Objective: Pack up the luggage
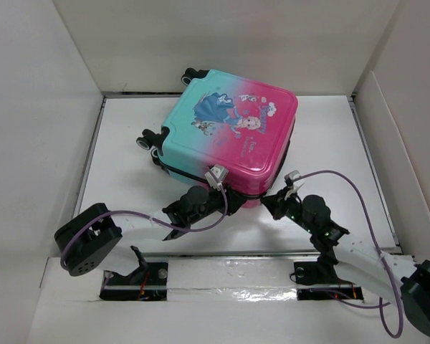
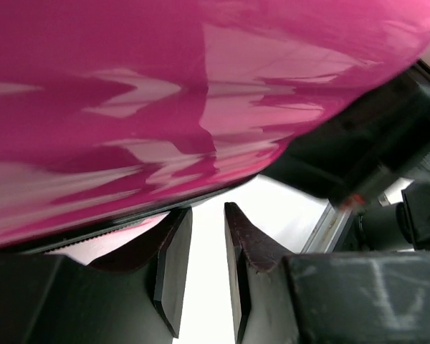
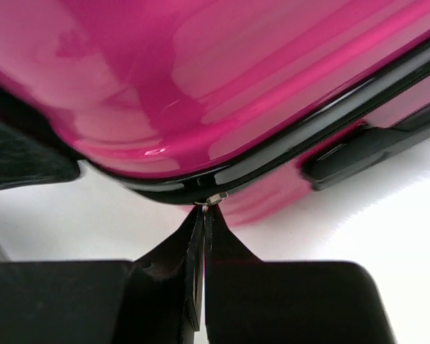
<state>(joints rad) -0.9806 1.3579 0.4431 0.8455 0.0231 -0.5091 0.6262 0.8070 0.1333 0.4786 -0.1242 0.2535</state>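
Two grippers are crowding the pink near corner of the luggage (image 1: 233,132), which is lying flat and closed at upper centre of the table (image 1: 330,136). The right gripper (image 3: 204,218) is pinching fully shut on the small metal zipper pull (image 3: 216,198) — the black zipper seam (image 3: 294,150) is running from it toward the upper right of its wrist view. The left gripper (image 2: 206,215) is standing slightly parted, holding nothing, just below the shell's edge. Bare table is lying open to the case's right; white walls (image 1: 43,107) are hemming it in behind.
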